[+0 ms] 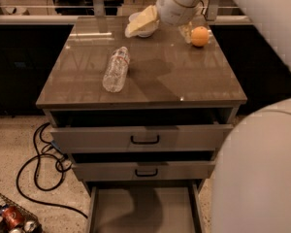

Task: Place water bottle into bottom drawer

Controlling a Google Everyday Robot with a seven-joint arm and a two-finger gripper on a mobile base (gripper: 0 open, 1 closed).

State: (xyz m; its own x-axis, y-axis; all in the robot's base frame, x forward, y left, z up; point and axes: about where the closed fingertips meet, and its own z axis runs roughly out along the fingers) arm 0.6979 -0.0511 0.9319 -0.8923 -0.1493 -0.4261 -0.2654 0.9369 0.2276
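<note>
Broadly, the counter (pixel 184 79) fills the middle of the frame, a glossy brown top over three drawers, all pulled out some way. The bottom drawer (pixel 144 212) sits at the lower centre, open, its floor bare apart from a shadow. The white arm (pixel 182 1) comes in from the upper right and ends in the claw (pixel 141 22) at the upper centre. The claw hangs over the far edge of the counter in front of a white bowl (pixel 135 17), its cream tip aimed toward the left. The claw is fully open, and it carries nothing that shows. The bottle (pixel 116 69) lies on its side on the counter, left of centre, well apart from the claw and touched by nothing. The next move hangs on this relation: the bottle lies below and a little left of the claw in the frame, nearer the front edge of the counter. Its long axis runs almost up and down the frame, leaning slightly, with the labelled neck end toward the top right and the base toward the lower left. So I judge the claw must travel down-frame and somewhat left, then close across the bottle's short width, from its left and right, rather than along its length. An orange (pixel 200 36) rests at the upper right, clear of that path.
</note>
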